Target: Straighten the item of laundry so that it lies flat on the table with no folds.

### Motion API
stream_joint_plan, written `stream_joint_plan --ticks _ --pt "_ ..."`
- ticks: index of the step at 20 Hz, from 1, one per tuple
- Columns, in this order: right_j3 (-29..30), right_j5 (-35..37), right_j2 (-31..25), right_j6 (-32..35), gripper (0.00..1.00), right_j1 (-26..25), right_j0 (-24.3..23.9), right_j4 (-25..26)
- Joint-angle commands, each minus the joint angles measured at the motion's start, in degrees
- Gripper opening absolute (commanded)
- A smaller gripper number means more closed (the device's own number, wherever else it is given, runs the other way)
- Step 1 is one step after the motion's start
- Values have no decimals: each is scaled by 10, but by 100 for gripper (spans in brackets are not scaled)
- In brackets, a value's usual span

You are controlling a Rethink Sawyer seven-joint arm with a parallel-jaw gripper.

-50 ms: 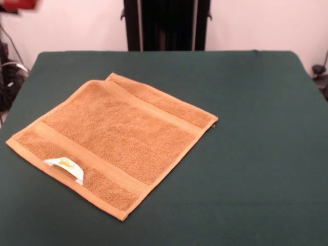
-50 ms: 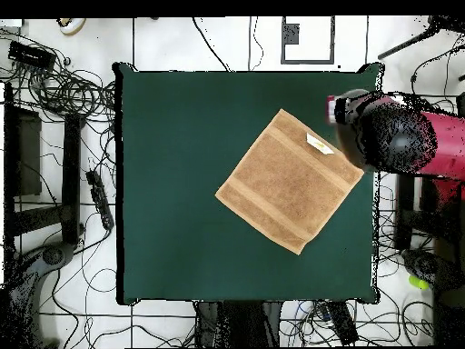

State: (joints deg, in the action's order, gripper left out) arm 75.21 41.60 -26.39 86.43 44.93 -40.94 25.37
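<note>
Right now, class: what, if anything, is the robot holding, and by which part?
Nothing: the towel lies flat on the table, untouched.

Cables [image 2: 64, 86] lie tangled on the white tiled floor [image 2: 173, 41] at one side of the overhead view, running round a dark frame [image 2: 41, 150] and a power strip [image 2: 99, 198] – more cables [image 2: 309, 314] trail along the floor's lower stretch. A white square panel with a dark border [image 2: 309, 38] sits on the floor at the top of that view, and a small yellow-green object [image 2: 417, 282] lies among dark gear at the right. In the front view a pale wall [image 1: 256, 23] stands behind, with a few cables [image 1: 10, 77] bunched at the left edge.
</note>
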Motion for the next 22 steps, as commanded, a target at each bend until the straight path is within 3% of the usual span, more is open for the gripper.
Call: stream_joint_plan --ticks 1,4,8,12,22 --pt "48 138 -48 -200 0 58 -45 -26" --pt "51 124 -52 -180 0 49 -44 -11" --pt "66 89 -47 -99 0 37 -15 7" --pt "73 80 -43 -29 0 18 9 -11" --pt "32 -73 -11 39 0 -105 60 31"
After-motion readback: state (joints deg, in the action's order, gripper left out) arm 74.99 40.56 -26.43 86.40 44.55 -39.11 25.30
